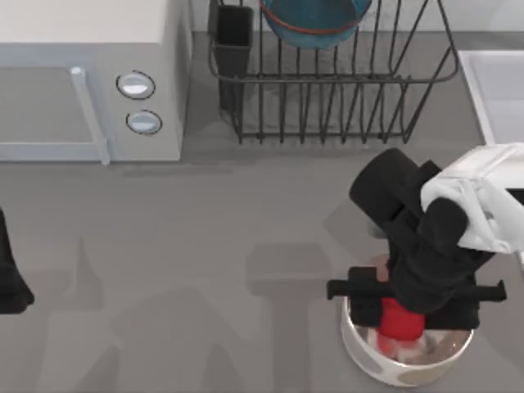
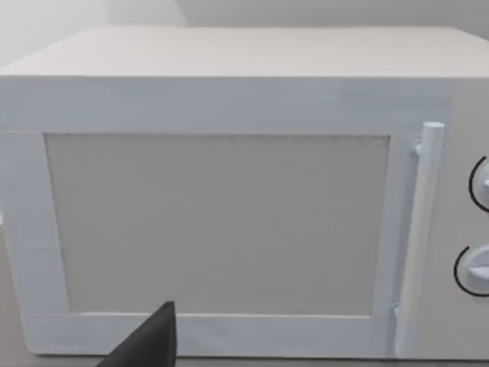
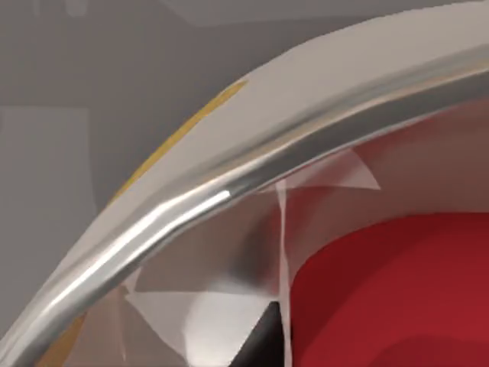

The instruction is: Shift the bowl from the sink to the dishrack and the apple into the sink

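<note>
The tabletop (image 1: 205,270) carries a microwave (image 1: 90,74) at ten o'clock, the dishrack (image 1: 327,98) at twelve with the bowl (image 1: 315,20) already in it, and the sink (image 1: 491,82) at two. At five o'clock the right end effector (image 1: 401,315) reaches into a white bowl (image 1: 405,360), over the apple (image 1: 399,321); whether it grips, I cannot tell. The apple looks light, rigid and glossy, likely slippery: pinch across its widest flanks. The left end effector (image 1: 10,286) is parked at nine.

Microwave (image 1: 90,78), white bowl (image 1: 407,360), table (image 1: 205,270)
</note>
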You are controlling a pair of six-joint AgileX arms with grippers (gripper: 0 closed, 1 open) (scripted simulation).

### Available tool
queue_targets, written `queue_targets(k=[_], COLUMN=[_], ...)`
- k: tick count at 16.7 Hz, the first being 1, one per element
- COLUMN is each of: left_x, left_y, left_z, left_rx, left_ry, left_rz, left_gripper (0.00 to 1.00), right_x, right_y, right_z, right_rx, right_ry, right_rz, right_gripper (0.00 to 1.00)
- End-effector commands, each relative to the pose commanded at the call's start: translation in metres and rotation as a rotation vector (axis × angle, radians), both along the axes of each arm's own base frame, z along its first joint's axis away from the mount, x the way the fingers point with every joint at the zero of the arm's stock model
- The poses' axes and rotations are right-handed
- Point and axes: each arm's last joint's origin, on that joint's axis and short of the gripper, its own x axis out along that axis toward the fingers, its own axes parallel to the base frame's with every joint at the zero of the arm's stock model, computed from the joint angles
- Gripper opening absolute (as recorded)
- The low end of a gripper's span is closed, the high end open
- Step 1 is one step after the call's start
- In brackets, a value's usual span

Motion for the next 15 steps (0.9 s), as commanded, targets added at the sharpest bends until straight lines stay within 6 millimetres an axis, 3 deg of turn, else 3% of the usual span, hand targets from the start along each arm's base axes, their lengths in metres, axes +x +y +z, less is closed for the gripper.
queue_targets(k=[7, 8, 11, 15], left_x=[0.000, 0.000, 0.000, 0.000], left_y=[0.000, 0.000, 0.000, 0.000], left_z=[0.000, 0.000, 0.000, 0.000], left_rx=[0.000, 0.000, 0.000, 0.000], left_ry=[0.000, 0.000, 0.000, 0.000], left_rz=[0.000, 0.000, 0.000, 0.000], left_gripper=[1.00, 1.00, 1.00, 1.00], right_x=[0.000, -0.005, -0.003, -0.001], right_y=[0.000, 0.004, 0.006, 0.008], right_z=[0.000, 0.037, 0.047, 0.087], right_rx=[0.000, 0.038, 0.041, 0.034], right_ry=[0.000, -0.056, -0.059, -0.048], right_rz=[0.000, -0.023, -0.025, -0.022], right_gripper=[0.00, 0.00, 0.00, 0.00])
